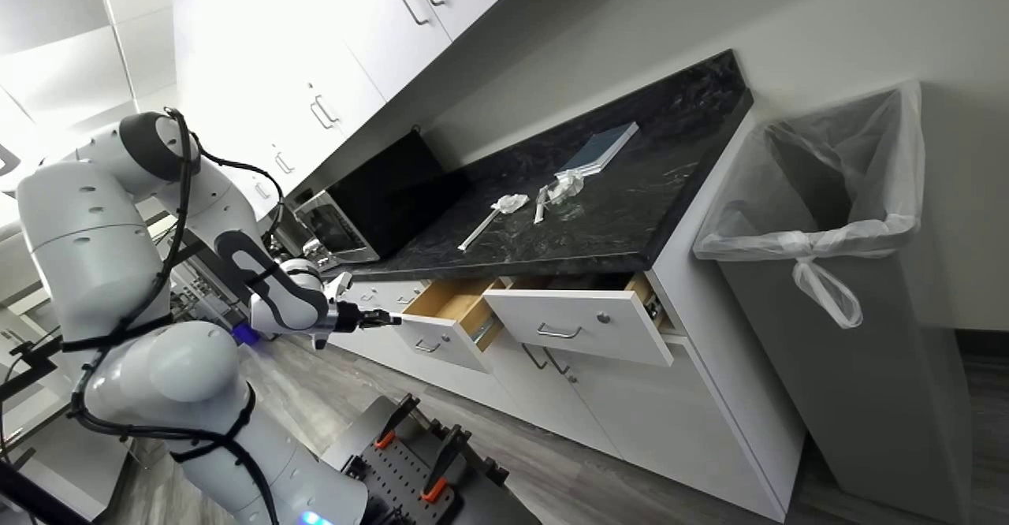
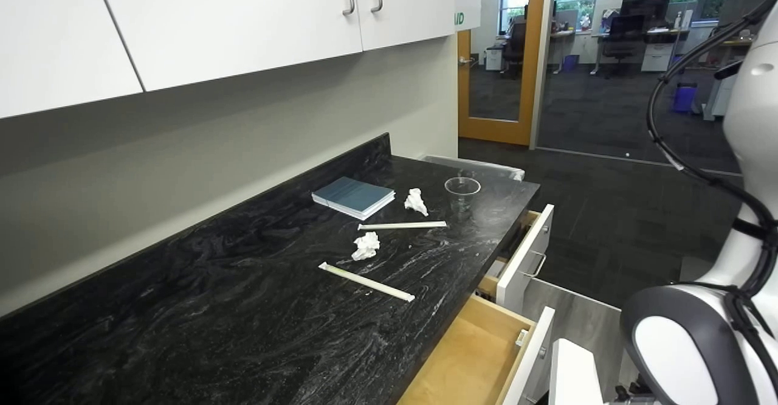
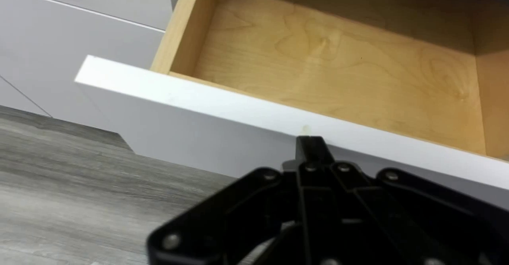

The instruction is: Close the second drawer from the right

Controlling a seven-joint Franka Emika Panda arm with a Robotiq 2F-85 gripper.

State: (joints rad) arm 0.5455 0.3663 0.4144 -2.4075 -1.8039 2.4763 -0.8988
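Pale wood: second drawer from the right point(image 3: 238, 112), open under the black desk point(image 2: 261, 314). Fingers point(image 3: 309, 149) clenched together, tips near its white front point(image 3: 183, 133), contact unclear. Should glide light, rigid; push mid-front, no grip needed. Only bare wood shows inside; wider drawer point(image 1: 579, 308) beside it too shadowed to read; grey trash bin point(image 1: 847, 367) holds translucent liner point(image 1: 902, 143).

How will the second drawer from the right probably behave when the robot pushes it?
The drawer will probably glide rather than tip, since a metallic-looking runner shows along its side. It should feel stiff, given the wooden box and flat front panel. The closed claw might slip, as that panel looks smooth.
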